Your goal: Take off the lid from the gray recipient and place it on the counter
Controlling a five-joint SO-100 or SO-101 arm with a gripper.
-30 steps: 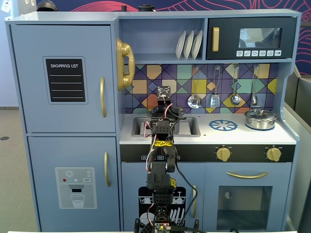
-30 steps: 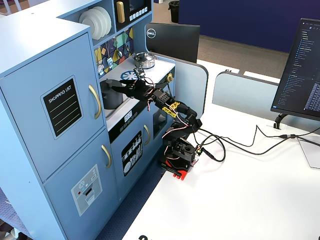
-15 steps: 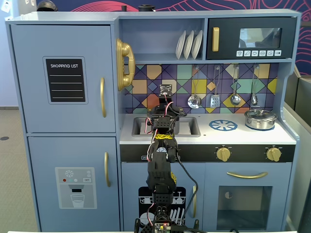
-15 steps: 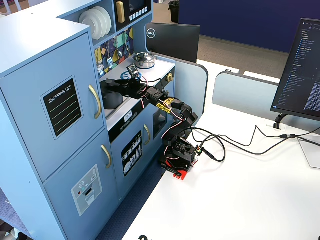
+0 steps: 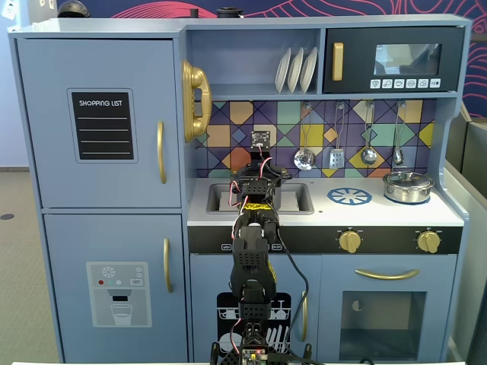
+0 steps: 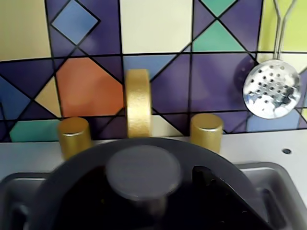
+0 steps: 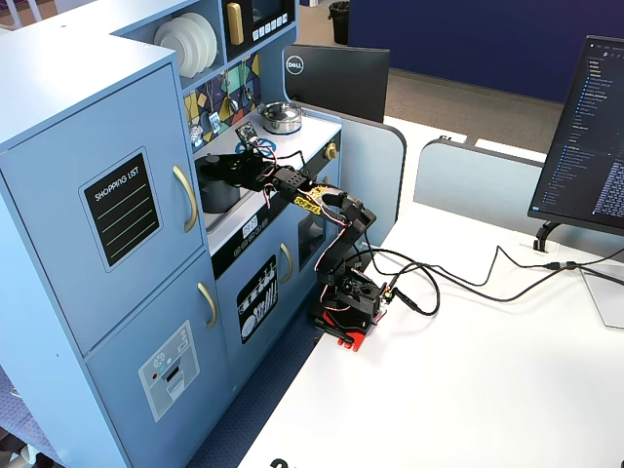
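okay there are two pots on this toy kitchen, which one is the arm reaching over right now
The gray recipient, the matte dark pot in the sink recess with its lid still on. The shiny silver pot stands apart at the counter's right end in a fixed view.

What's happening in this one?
A small robot arm reaches from the desk into the toy kitchen's sink area. The wrist view looks at a slant over the lid of the gray pot, which sits in the sink recess in front of the gold faucet. The lid looks still on the pot, nothing set on the counter yet. The gripper is over the pot; whether it has gripped the knob can't be told. A silver pot stands at the right in a fixed view.
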